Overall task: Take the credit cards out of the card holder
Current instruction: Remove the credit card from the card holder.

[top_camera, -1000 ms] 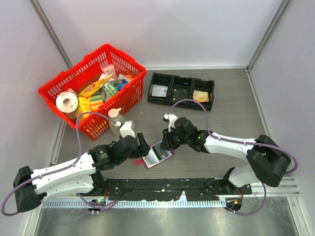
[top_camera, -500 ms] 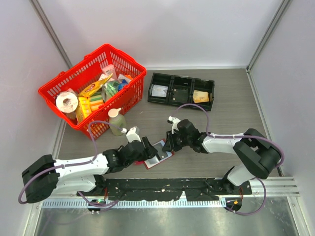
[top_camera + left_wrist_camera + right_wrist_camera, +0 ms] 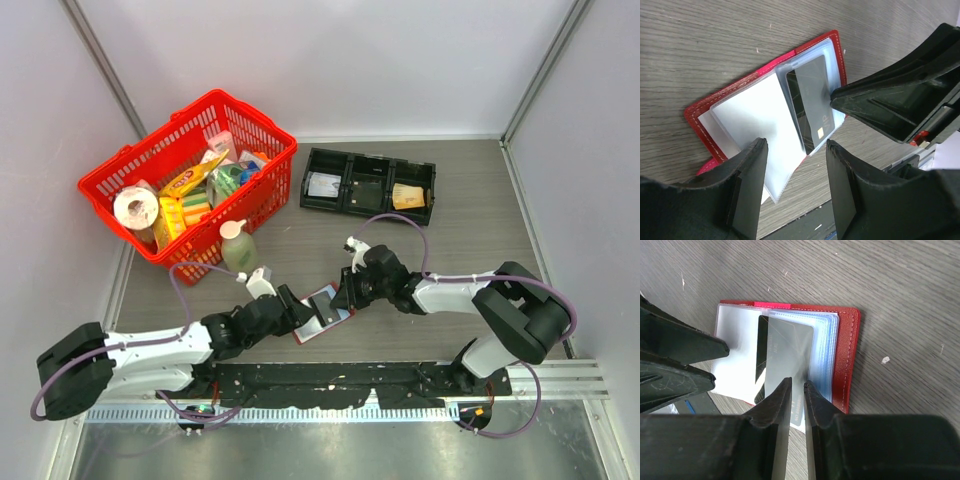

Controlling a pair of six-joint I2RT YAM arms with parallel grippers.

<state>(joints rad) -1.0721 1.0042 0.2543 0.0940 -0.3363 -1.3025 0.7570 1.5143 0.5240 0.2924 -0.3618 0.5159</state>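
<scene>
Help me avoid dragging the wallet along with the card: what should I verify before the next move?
1. Dark red leather-like folding wallet lying open on the grey wood-grain table: ok.
2. Thin grey rectangular card showing among the clear plastic sleeves: ok.
3. Right gripper fingers close together at the card's near edge: ok. Firm pinch on it: cannot tell.
4. Left gripper open, astride the sleeves: ok. Pressing the wallet down: cannot tell.
5. The two grippers apart, not touching each other: ok.
</scene>
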